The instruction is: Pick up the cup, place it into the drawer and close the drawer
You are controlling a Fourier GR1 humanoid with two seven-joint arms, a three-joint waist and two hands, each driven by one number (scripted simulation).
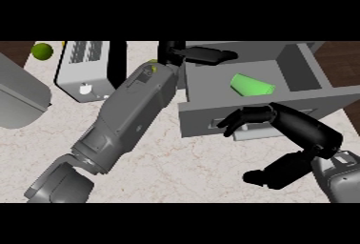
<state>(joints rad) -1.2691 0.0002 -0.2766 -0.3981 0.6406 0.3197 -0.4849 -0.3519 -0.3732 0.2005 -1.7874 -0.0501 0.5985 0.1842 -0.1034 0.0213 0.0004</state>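
A glossy green cup [251, 85], tapered and lying on its side, rests inside the open grey box-shaped drawer [211, 83], just beyond the right hand [281, 121]. That matte black hand presses relaxed fingers against the flat drawer front, holding nothing. The left hand [197, 53] reaches over the drawer's far corner, fingers extended, above the pale marbled counter [175, 162].

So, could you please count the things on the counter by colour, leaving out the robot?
Green: 3, the cup in the drawer, a round fruit and a yellow-green thing partly hidden behind the left arm.
Grey: 2, the drawer unit and a bin.
White: 1, a toaster-like appliance.
Total: 6.
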